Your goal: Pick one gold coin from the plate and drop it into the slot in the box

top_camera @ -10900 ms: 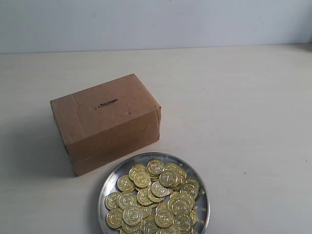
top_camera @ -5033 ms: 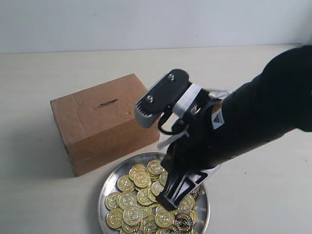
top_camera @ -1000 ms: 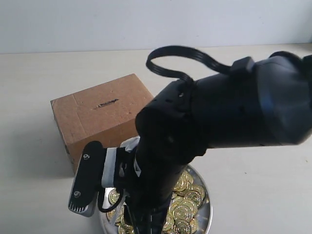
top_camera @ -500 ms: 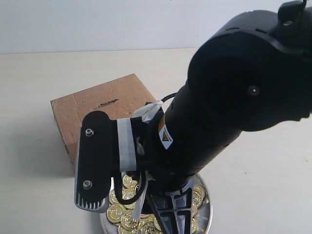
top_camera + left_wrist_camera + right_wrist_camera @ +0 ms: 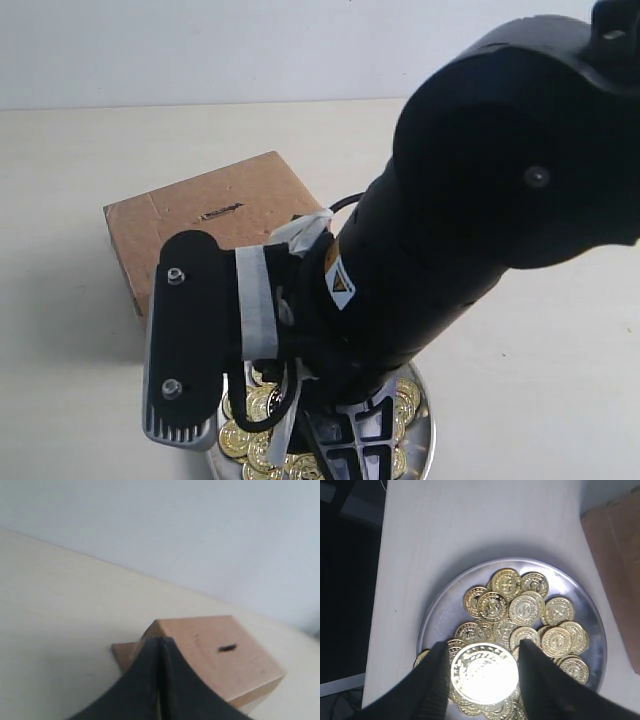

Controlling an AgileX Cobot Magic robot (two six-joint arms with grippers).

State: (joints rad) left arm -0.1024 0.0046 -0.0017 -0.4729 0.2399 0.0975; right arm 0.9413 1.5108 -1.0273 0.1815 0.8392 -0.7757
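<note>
My right gripper [image 5: 483,651] is shut on one gold coin [image 5: 484,674], gripped by its edges and held bright and large above the heap of coins [image 5: 530,612] in the silver plate [image 5: 440,612]. In the exterior view the right arm [image 5: 450,240] covers most of the plate [image 5: 427,425]; a few coins [image 5: 243,438] show beside it. The brown box [image 5: 210,235] stands behind the plate, and its slot [image 5: 220,211] is uncovered. My left gripper [image 5: 160,644] is shut and empty, away from the plate, facing the box [image 5: 220,667] and its slot [image 5: 227,648].
The light table [image 5: 80,380] stretches around the box and plate, with a pale wall [image 5: 200,50] behind it. In the right wrist view the table edge [image 5: 377,630] runs close to the plate, with dark floor beyond it. A corner of the box [image 5: 617,570] lies near the plate.
The right arm came in over the plate and went down into the coins. In the last half second its wrist camera housing shifted slightly towards the near edge.
</note>
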